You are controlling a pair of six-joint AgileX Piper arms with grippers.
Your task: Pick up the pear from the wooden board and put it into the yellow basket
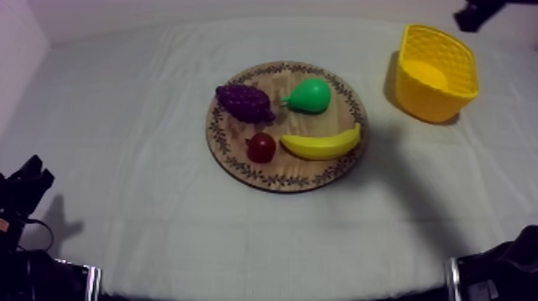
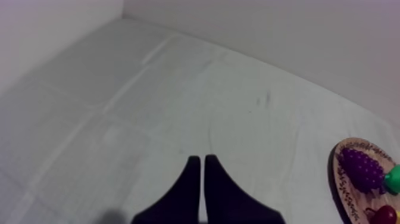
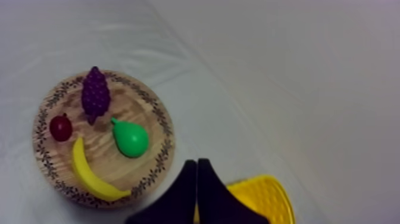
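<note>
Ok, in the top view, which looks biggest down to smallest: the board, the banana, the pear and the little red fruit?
Biggest first:
1. wooden board
2. banana
3. pear
4. small red fruit

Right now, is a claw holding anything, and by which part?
Nothing. The left claw and right claw are shut empty; the pear lies on the wooden board.

Seen from the top view, the wooden board point(image 1: 240, 170) lies about mid-table point(image 1: 136, 160), and the basket point(image 1: 425, 97) stands well apart to its right, farther back. 4 toy fruits lie on the board: the bunch of grapes point(image 1: 244, 102) at back left, the pear point(image 1: 311, 96) just right of it, the small red fruit point(image 1: 261, 147) before the grapes, and the banana point(image 1: 322, 144) right of that fruit, before the pear.
</note>
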